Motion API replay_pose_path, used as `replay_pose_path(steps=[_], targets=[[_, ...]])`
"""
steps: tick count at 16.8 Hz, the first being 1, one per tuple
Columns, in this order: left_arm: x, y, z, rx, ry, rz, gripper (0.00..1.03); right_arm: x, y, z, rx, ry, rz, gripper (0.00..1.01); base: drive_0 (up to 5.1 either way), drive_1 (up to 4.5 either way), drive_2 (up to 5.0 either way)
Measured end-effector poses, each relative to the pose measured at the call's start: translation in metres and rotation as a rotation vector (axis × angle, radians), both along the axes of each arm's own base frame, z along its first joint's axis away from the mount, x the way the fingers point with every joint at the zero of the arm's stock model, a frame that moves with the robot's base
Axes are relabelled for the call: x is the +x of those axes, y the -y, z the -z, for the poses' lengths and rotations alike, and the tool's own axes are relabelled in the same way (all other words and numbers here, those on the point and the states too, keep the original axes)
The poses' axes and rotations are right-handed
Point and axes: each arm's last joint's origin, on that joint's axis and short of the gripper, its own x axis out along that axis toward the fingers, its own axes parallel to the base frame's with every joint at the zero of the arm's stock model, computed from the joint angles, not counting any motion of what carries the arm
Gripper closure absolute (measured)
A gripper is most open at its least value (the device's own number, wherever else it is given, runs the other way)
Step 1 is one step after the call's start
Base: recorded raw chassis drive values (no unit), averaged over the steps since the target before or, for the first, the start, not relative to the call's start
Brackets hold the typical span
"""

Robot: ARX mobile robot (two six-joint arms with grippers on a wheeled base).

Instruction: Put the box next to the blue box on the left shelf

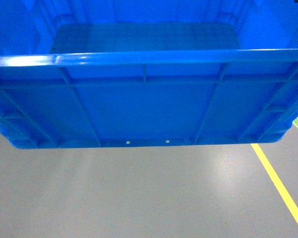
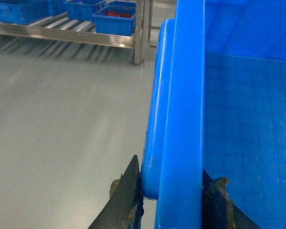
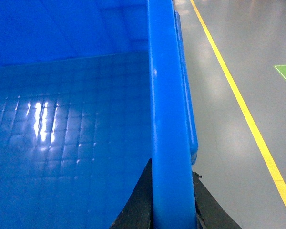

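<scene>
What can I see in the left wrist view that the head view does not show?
Only the left wrist view shows the shelf with its roller tracks, the other blue boxes standing on it, and the left gripper closed on the box rim, one finger outside the wall and one inside. Of the two, only the head view shows the box's long ribbed side wall, held above the floor, and the yellow line. Both show the box, which is empty, and the grey floor.
</scene>
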Motion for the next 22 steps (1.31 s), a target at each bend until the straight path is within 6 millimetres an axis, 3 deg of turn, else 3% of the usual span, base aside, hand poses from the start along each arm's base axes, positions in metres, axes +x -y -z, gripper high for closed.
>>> replay_pose_path(steps=[22], targets=[[-0.0001,0.0,0.0002,0.0,-0.001,-0.001,0.85,-0.0002,-0.0006,-0.0002,-0.001,0.002,-0.001,0.94,0.0,4.22,-4.2]])
